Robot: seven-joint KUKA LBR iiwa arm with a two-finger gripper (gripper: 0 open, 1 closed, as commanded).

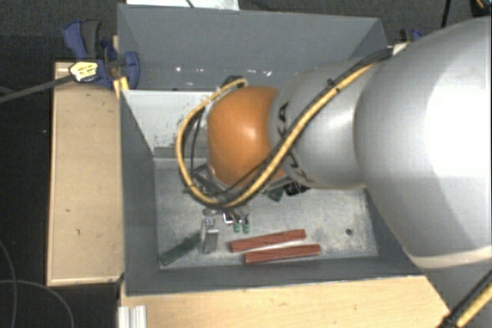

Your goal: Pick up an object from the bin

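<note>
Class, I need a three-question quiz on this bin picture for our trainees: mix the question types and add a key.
1. How many reddish-brown bars lie on the floor of the bin? A) one B) two C) four
2. True or false: the gripper hangs over the bin's left half, left of the bars.
3. Fill in: the dark flat piece lies near the view's lower-____ corner of the bin floor.
Key: 1 B; 2 true; 3 left.
</note>
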